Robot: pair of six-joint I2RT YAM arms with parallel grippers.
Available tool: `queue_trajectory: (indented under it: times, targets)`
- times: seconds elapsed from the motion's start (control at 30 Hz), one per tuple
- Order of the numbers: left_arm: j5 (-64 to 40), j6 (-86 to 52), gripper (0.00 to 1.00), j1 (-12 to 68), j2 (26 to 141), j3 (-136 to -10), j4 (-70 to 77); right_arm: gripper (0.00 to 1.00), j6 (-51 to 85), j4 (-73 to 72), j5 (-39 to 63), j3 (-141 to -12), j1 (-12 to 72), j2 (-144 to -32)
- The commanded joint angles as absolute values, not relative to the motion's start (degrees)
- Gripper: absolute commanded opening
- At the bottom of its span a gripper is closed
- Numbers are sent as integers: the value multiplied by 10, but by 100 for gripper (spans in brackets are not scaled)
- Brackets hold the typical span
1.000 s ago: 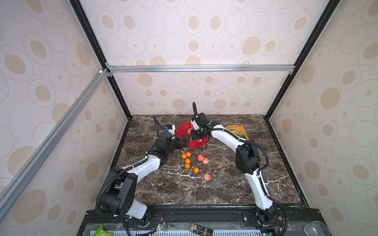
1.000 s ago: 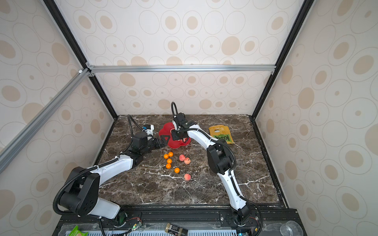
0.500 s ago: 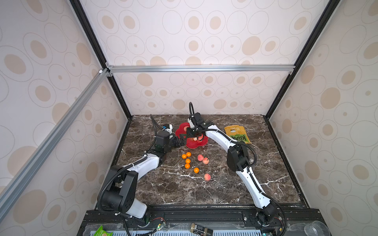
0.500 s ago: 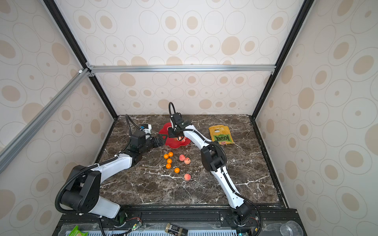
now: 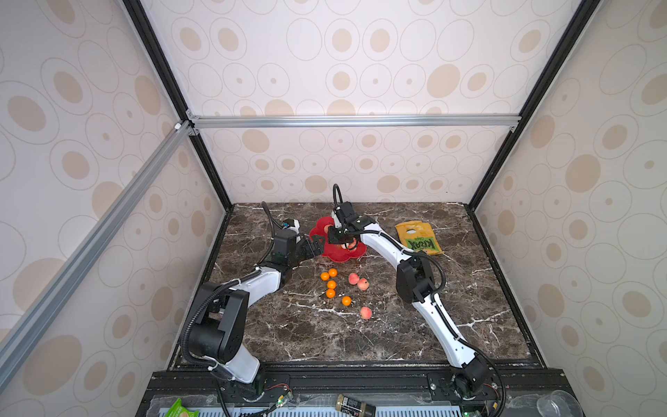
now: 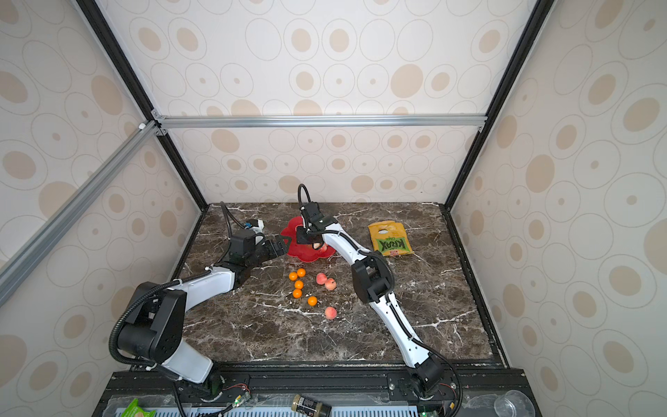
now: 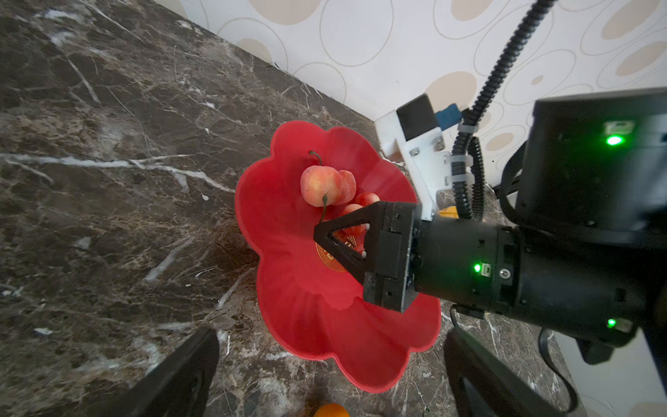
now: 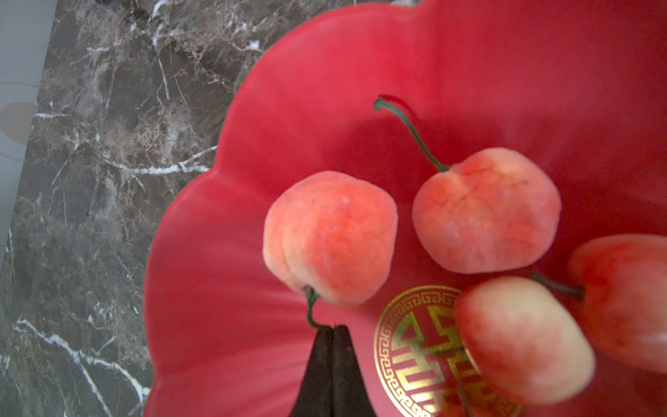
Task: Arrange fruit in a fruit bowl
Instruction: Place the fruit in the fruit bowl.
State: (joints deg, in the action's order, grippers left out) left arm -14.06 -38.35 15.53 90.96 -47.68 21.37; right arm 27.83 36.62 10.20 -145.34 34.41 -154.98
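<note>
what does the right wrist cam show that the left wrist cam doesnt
Right wrist only: the right fingers seen pressed together on the stem of a peach. Left wrist only: the right arm side-on, the open left fingers, and an orange outside the bowl. Both: the bowl, its gold mark and other peaches inside.

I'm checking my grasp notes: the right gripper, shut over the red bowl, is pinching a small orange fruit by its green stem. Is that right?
One thing is off. The right gripper, shut over the red bowl, is pinching a small pink peach-like fruit by its green stem, as the right wrist view shows. The orange fruits lie on the table in a top view.
</note>
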Motion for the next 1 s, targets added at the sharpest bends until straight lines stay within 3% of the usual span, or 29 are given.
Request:
queue_trajectory:
  times: [0.0, 0.2, 0.53, 0.97]
  targets:
    - [-144, -388, 98, 151, 898, -487, 217, 0, 299, 365, 105, -1477, 340, -1572]
    - [-144, -386, 98, 149, 890, -483, 216, 0, 304, 365, 111, -1486, 340, -1584]
    - [-148, -387, 98, 148, 888, -482, 217, 11, 301, 369, 113, -1486, 338, -1586]
    - [-149, -386, 98, 146, 872, -478, 211, 16, 297, 376, 115, -1484, 337, -1568]
